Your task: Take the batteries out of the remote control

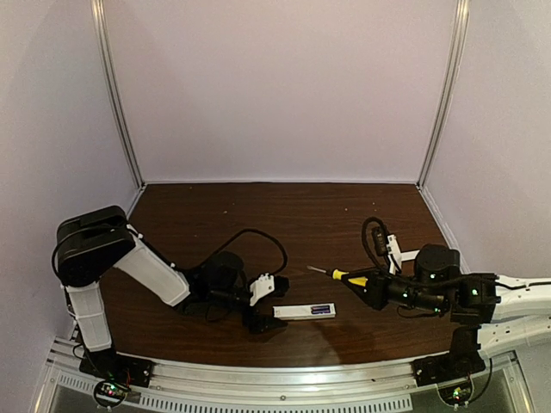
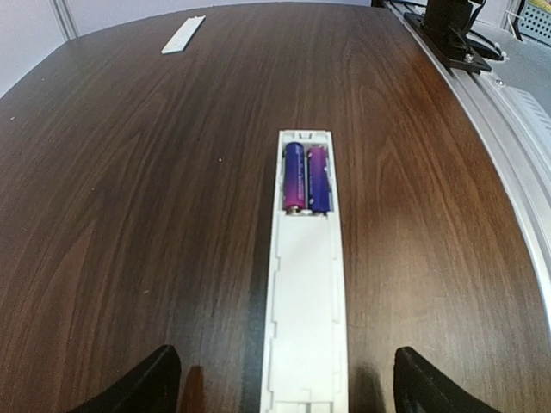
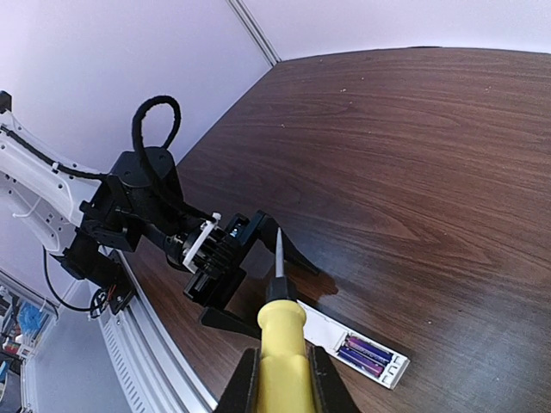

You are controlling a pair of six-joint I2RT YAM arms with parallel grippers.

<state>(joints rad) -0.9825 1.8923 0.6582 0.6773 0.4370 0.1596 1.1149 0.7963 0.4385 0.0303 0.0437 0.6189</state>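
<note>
— Rail (image 1: 258, 387) first, seen from above?
— Yes, metal, along the bottom edge, with both arm bases on it. Beyond it lies a dark wood-grain table (image 1: 258, 211), closed in by pale lilac walls (image 1: 275, 86), with metal uprights (image 1: 116, 95) in the back corners.
— Where is the remote control (image 1: 297, 311)?
— Low centre, flat on the wood. The left gripper (image 1: 277, 305) is spread wide around its left end. The batteries (image 1: 322, 308) sit at its right end. Right of centre, the right gripper (image 1: 366, 282) clamps a yellow-handled screwdriver (image 1: 340, 274), tip pointing left.
— Left wrist view?
— Black fingertips (image 2: 142, 387) in the bottom corners, far apart, neither touching the remote, which runs up the middle. Its compartment lies uncovered, both purple-blue cells side by side at the far end. A white cover strip (image 2: 183, 34) lies at upper left, well apart.
— Right wrist view?
— Yellow handle at bottom centre, pinched between the fingers, blade pointing up the frame. The remote lies below right of it, cells showing, with the other arm's wide jaws around its left end
</note>
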